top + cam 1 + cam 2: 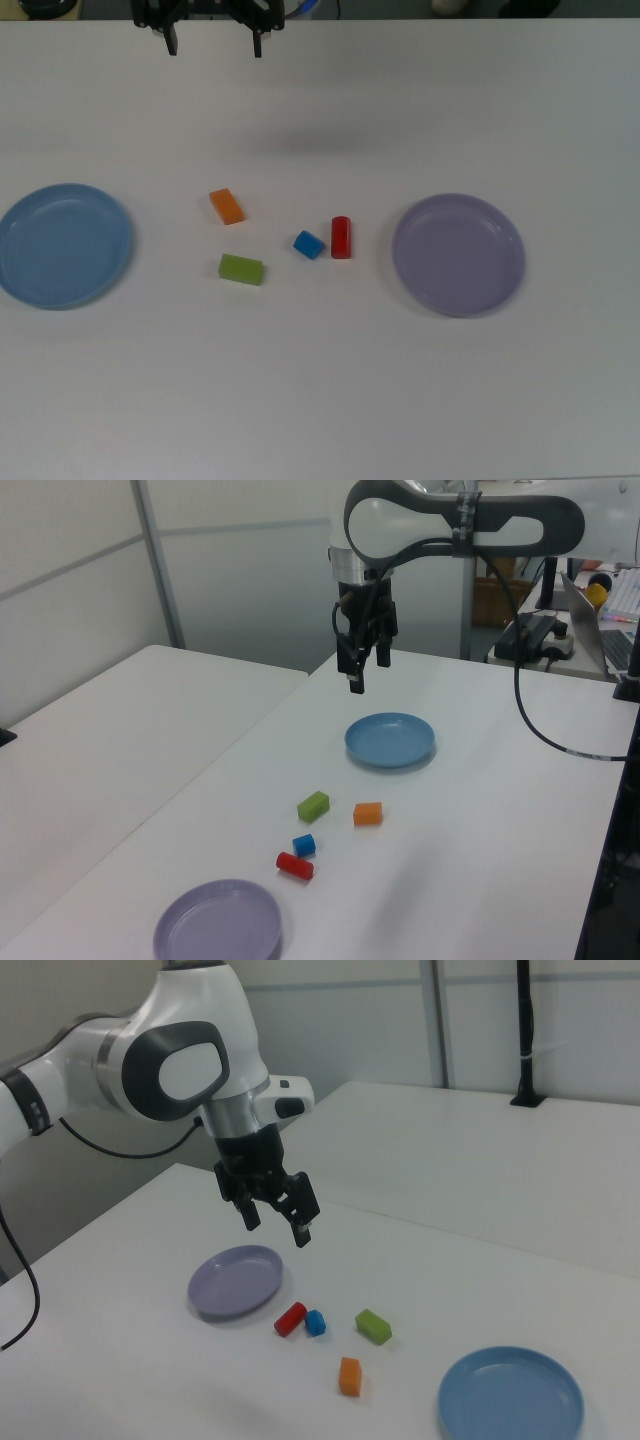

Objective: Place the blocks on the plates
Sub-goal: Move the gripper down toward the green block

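A: Jaws [277, 1222] status? 
B: Spread wide, holding nothing, raised above the bench [320, 400].
A: Plates?
B: Blue plate [62, 245] and lavender plate [458, 254] both bare; four blocks [280, 242] lie on the bench between them.

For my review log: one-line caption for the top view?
Open gripper above the table; orange, green, blue, red blocks lie between empty blue and lavender plates.
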Controlling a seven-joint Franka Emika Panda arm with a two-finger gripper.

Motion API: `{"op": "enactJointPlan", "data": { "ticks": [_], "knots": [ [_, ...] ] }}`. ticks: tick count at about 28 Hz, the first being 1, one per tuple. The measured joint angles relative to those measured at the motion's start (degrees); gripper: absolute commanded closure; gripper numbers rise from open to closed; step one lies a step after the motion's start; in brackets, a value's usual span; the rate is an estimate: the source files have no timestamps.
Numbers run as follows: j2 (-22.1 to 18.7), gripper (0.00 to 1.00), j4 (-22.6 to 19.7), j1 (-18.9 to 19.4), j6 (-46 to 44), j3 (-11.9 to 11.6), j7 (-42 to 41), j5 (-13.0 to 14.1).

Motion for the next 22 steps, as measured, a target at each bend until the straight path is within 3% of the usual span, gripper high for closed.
{"op": "enactJointPlan", "data": {
  "ticks": [15,22],
  "knots": [
    [0.5,0.0,0.0,-0.1,0.3,0.0,0.1,0.4],
    [4.4,0.0,0.0,-0.3,5.8,-0.2,2.2,1.4]
  ]
}}
